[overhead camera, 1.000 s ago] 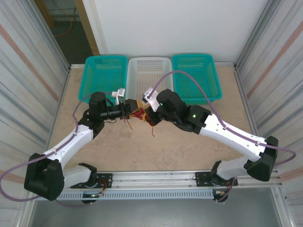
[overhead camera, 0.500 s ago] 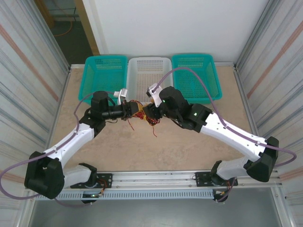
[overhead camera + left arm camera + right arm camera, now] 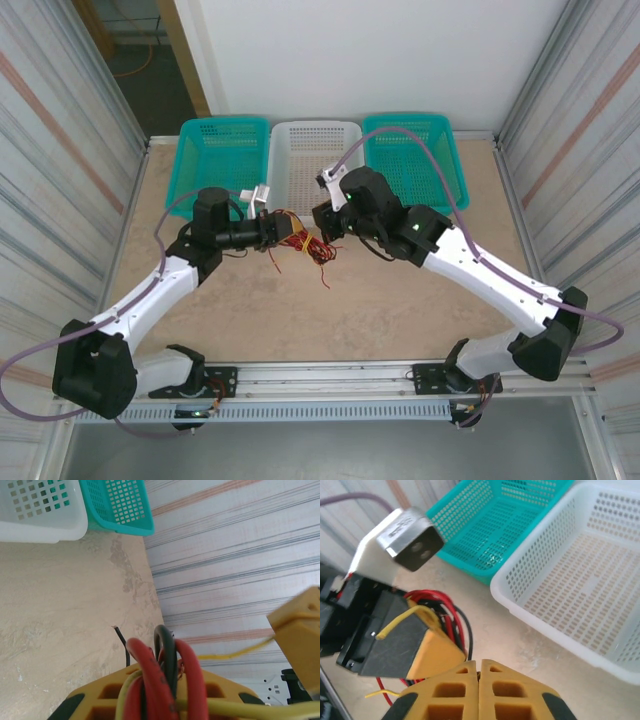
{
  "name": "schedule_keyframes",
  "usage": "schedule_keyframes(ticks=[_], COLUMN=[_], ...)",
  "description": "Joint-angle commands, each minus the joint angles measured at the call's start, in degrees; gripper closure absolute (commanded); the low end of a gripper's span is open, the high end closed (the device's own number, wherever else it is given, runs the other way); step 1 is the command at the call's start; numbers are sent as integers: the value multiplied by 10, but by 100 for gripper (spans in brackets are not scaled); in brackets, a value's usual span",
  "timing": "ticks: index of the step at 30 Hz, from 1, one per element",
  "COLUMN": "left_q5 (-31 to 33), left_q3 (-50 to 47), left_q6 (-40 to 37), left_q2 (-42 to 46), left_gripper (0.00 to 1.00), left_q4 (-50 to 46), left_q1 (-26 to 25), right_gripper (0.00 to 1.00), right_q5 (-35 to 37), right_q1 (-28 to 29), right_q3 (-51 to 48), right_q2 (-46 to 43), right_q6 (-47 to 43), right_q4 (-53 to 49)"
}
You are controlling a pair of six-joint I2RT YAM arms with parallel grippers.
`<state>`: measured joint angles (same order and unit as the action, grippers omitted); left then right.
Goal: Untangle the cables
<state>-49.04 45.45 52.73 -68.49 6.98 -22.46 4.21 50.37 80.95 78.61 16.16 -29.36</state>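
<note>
A tangle of thin red, black and pale yellow cables [image 3: 301, 244] hangs between my two grippers over the middle of the table, with one strand trailing toward the near side. My left gripper [image 3: 276, 229] is shut on the bundle. In the left wrist view red, black and yellow loops [image 3: 146, 666] stand up between its yellow fingers [image 3: 100, 700]. My right gripper [image 3: 319, 222] sits just right of the tangle. Its fingertips [image 3: 506, 672] are pressed together and no wire shows between them [image 3: 480, 664]. The cables [image 3: 449, 611] lie just beyond them, against the left gripper.
Three baskets line the far edge: a teal one [image 3: 225, 123], a white one [image 3: 316, 126] and another teal one [image 3: 405, 118]. The white basket's rim [image 3: 555, 627] is close to my right gripper. Corrugated walls close both sides.
The right gripper has moved a little toward the baskets. The left gripper closed onto the bundle; the right one opened briefly and is shut again.
</note>
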Motion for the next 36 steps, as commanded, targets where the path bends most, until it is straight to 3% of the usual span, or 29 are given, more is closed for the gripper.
schedule_keyframes(ticks=[1,6,9,12,15,19,21,25,30,33,36], left_q5=[-30,-77,-73,-43,-7,100,148,293,444,496,503], left_q3=[23,3,-16,-21,4,-5,-7,-1,-10,-27,-46], left_q6=[-16,71,143,200,221,223,162,12,-56,-74,-86], left_q2=[8,13,19,27,24,41,71,142,168,169,165], left_gripper=[100,100,100,100,100,100,100,100,100,100,100], left_q4=[21,190,351,486,526,620,572,345,244,205,168], left_q1=[4,-10,-23,-23,-24,-16,-5,-2,4,4,5], right_gripper=[100,100,100,100,100,100,100,100,100,100,100], right_q5=[-11,-126,-205,-251,-279,-272,-242,-121,-14,10,34], right_q1=[-27,-113,-155,-178,-186,-180,-176,-129,-32,23,68], right_q3=[12,-7,-38,-81,-134,-247,-303,-364,-378,-344,-285], right_q2=[2,2,7,14,17,-16,-38,-95,-148,-148,-146], right_q6=[18,68,108,156,230,350,408,475,481,452,402], right_q4=[-13,19,75,147,233,397,460,462,432,393,340])
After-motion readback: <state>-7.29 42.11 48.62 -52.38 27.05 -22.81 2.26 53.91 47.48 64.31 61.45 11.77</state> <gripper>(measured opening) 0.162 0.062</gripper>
